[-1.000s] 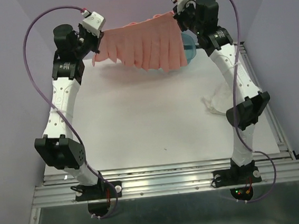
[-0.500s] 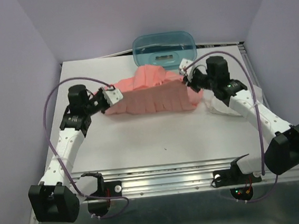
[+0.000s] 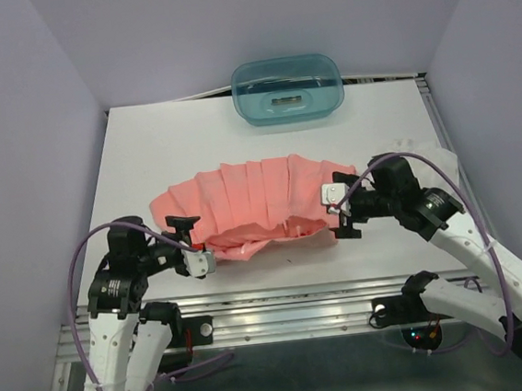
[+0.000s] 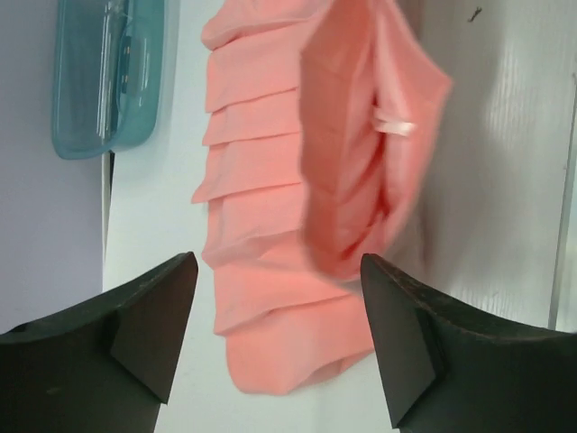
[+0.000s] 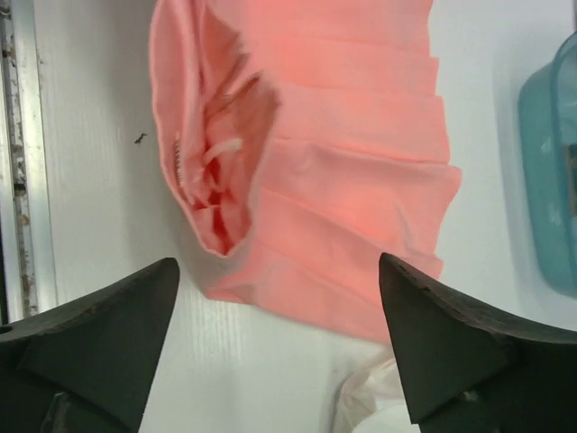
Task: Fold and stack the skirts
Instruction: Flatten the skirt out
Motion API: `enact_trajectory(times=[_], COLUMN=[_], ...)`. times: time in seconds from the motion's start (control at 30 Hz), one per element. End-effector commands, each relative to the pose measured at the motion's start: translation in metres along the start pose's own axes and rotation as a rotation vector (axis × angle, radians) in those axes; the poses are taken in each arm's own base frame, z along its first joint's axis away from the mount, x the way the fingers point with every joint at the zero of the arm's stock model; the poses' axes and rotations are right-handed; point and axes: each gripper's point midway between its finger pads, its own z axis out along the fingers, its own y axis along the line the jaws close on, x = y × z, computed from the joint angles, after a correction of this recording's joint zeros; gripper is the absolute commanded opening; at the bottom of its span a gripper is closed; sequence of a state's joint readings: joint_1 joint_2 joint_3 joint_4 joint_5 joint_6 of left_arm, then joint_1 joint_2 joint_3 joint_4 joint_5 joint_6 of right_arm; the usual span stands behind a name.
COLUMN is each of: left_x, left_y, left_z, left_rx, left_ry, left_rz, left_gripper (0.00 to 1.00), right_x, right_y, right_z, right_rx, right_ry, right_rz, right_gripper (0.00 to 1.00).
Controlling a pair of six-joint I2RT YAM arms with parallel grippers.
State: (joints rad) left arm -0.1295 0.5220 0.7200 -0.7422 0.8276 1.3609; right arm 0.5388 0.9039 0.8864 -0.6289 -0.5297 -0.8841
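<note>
Left pincer (image 3: 192, 244) and right pincer (image 3: 341, 212) are standing open, empty, beside the salmon-pink skirt (image 3: 261, 191). I am judging it light and limp, best pinched at waistband corners.

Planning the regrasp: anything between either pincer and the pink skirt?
Nothing visible. The left pincer and the right pincer stand open at the near corners of the pink skirt, with no object between them and the cloth. The teal tub sits beyond the skirt at the far edge; the white skirt lies off to the right.
</note>
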Motion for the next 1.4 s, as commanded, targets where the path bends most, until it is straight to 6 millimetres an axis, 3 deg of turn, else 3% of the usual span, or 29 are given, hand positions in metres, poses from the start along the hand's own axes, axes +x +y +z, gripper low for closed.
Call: enact_trajectory(times=[0.0, 0.17, 0.3, 0.37, 0.4, 0.43, 0.5, 0.53, 0.57, 0.6, 0.63, 0.67, 0.7, 0.73, 0.8, 0.93, 1.0, 1.07, 1.13, 1.2, 1.23, 1.27, 1.3, 1.33, 1.37], left_x=[0.008, 0.005, 0.011, 0.027, 0.047, 0.053, 0.071, 0.094, 0.097, 0.105, 0.113, 0.13, 0.134, 0.15, 0.16, 0.193, 0.205, 0.227, 0.245, 0.256, 0.269, 0.273, 0.269, 0.27, 0.27], left_y=[-0.012, 0.015, 0.039, 0.057, 0.062, 0.068, 0.073, 0.064, 0.07, 0.067, 0.063, 0.042, 0.043, 0.03, 0.021, -0.003, 0.003, -0.004, 0.033, 0.052, 0.044, 0.053, 0.105, 0.123, 0.158], left_z=[-0.007, -0.016, -0.012, -0.007, -0.001, 0.001, 0.009, 0.021, 0.025, 0.03, 0.037, 0.05, 0.054, 0.062, 0.072, 0.097, 0.109, 0.123, 0.15, 0.17, 0.184, 0.195, 0.214, 0.226, 0.243], left_rx=[0.011, -0.101, -0.197, -0.262, -0.277, -0.289, -0.284, -0.234, -0.214, -0.18, -0.145, -0.053, -0.035, 0.011, 0.036, 0.105, 0.101, 0.123, 0.069, 0.049, 0.091, 0.081, -0.005, -0.026, -0.074], left_ry=[0.058, 0.094, 0.11, 0.163, 0.23, 0.257, 0.33, 0.418, 0.44, 0.471, 0.508, 0.587, 0.604, 0.662, 0.708, 0.858, 0.886, 0.953, 0.948, 0.952, 0.995, 0.994, 0.914, 0.887, 0.85], left_rz=[-0.033, -0.113, -0.308, -0.457, -0.545, -0.579, -0.657, -0.752, -0.779, -0.819, -0.866, -0.957, -0.982, -1.024, -1.046, -1.088, -1.108, -1.127, -1.099, -1.086, -1.092, -1.094, -1.06, -1.051, -1.022], left_gripper=[0.89, 0.89, 0.84, 0.79, 0.76, 0.74, 0.67, 0.64, 0.6, 0.57, 0.51, 0.48, 0.45, 0.42, 0.37, 0.32, 0.29, 0.26, 0.26, 0.25, 0.24, 0.24, 0.24, 0.24, 0.24], right_x=[0.013, 0.018, 0.018, 0.025, 0.022, 0.037, 0.052, 0.055, 0.078, 0.086, 0.094, 0.102, 0.114, 0.121, 0.141, 0.159, 0.161, 0.162, 0.156, 0.149, 0.141, 0.134, 0.131, 0.117, 0.105], right_y=[-0.002, -0.049, -0.076, -0.086, -0.093, -0.09, -0.091, -0.091, -0.081, -0.077, -0.069, -0.059, -0.051, -0.045, -0.031, -0.002, 0.011, 0.032, 0.056, 0.071, 0.082, 0.086, 0.092, 0.098, 0.098], right_z=[0.0, -0.001, 0.014, 0.033, 0.038, 0.057, 0.073, 0.077, 0.095, 0.101, 0.105, 0.107, 0.111, 0.112, 0.113, 0.107, 0.106, 0.102, 0.101, 0.101, 0.103, 0.103, 0.105, 0.11, 0.116], right_rx=[-0.005, 0.207, 0.267, 0.246, 0.245, 0.201, 0.165, 0.126, 0.052, 0.012, -0.037, -0.083, -0.119, -0.131, -0.168, -0.265, -0.307, -0.377, -0.458, -0.509, -0.553, -0.577, -0.598, -0.641, -0.653], right_ry=[0.074, 0.138, 0.148, 0.174, 0.175, 0.218, 0.267, 0.304, 0.376, 0.407, 0.432, 0.466, 0.492, 0.512, 0.567, 0.638, 0.658, 0.676, 0.681, 0.678, 0.66, 0.654, 0.657, 0.611, 0.594], right_rz=[-0.038, -0.029, 0.073, 0.123, 0.134, 0.171, 0.192, 0.21, 0.233, 0.232, 0.243, 0.258, 0.254, 0.258, 0.262, 0.304, 0.315, 0.343, 0.378, 0.403, 0.422, 0.444, 0.494, 0.538, 0.585], right_gripper=[1.0, 0.98, 0.9, 0.79, 0.75, 0.67, 0.63, 0.56, 0.54, 0.52, 0.48, 0.46, 0.45, 0.44, 0.43, 0.4, 0.4, 0.39, 0.38, 0.37, 0.37, 0.38, 0.38, 0.38, 0.38])
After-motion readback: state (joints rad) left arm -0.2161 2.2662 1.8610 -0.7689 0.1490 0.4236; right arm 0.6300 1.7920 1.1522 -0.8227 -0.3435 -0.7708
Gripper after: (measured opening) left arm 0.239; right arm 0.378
